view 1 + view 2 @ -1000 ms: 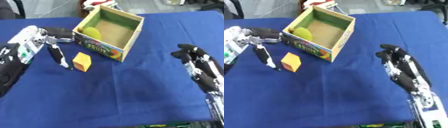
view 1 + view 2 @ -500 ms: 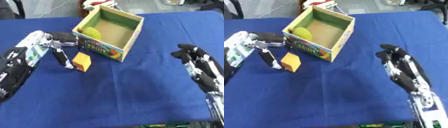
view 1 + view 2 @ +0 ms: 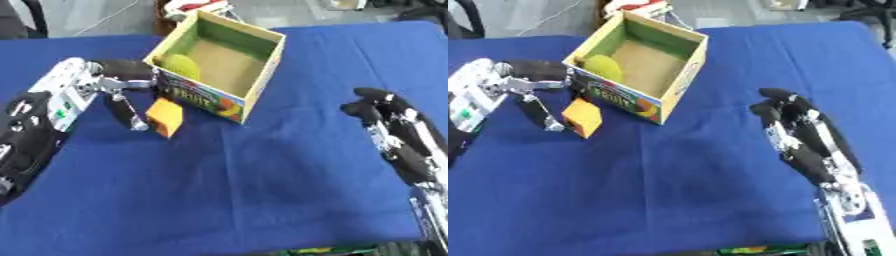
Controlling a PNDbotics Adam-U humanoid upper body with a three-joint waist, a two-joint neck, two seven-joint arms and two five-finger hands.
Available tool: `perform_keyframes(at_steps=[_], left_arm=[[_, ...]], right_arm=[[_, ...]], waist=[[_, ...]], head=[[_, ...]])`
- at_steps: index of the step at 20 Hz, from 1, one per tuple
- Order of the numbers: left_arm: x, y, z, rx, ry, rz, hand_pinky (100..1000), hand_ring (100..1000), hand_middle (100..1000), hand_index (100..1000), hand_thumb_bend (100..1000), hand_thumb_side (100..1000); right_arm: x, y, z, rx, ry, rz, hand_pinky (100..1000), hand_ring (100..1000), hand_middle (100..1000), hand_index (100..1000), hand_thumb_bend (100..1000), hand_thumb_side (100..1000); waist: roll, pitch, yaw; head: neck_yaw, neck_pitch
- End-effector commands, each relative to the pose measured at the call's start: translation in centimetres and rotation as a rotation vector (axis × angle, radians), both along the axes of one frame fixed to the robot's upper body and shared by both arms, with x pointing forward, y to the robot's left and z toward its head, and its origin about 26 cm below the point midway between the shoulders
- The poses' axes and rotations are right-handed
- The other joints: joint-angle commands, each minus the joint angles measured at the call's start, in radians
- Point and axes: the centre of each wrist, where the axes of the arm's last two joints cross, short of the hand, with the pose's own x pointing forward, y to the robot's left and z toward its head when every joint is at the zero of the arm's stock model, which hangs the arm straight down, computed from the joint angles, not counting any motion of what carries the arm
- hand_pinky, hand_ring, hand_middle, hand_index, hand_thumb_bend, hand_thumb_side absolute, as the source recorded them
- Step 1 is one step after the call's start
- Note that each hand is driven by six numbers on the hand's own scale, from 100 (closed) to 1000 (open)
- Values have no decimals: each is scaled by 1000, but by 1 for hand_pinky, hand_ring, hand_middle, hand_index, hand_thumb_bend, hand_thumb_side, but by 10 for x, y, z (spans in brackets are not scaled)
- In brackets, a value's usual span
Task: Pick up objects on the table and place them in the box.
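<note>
An orange block (image 3: 164,116) lies on the blue table just left of the cardboard box (image 3: 259,79). The box is open at the top, and a yellow-green round fruit (image 3: 181,65) rests in its left corner. My left hand (image 3: 112,90) comes in from the left. Its thumb points down beside the block's left face, and the straight fingers lie above the block, against the box wall. Nothing is held. My right hand (image 3: 395,134) hovers open over the table at the right, far from the box.
The blue cloth (image 3: 227,185) covers the whole table. Beyond the far edge, behind the box, lie red and white items (image 3: 194,6).
My left hand has shifted right, closer to the orange block. The block has been pushed slightly toward the box. The right hand has stayed where it was.
</note>
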Motion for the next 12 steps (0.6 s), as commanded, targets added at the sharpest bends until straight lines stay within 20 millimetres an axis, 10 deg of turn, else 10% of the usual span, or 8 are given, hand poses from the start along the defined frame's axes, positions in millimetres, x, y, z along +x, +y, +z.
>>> perform_keyframes(at_steps=[1,6,12], left_arm=[[-7,7,50,13,-103,-42,705,598,525,635,341,107],[-6,-2,82,-108,-238,27,707,623,545,658,359,100],[10,-29,76,-221,-277,127,720,679,615,719,389,100]], right_arm=[[1,-3,5,-7,-16,-3,829,749,588,812,100,489],[0,-3,4,-6,-10,-2,829,749,588,812,100,490],[0,0,4,-5,-7,16,829,749,588,812,100,489]], waist=[[1,-17,2],[2,-21,3],[-1,-24,-14]], head=[[-5,-3],[-6,1],[-4,4]])
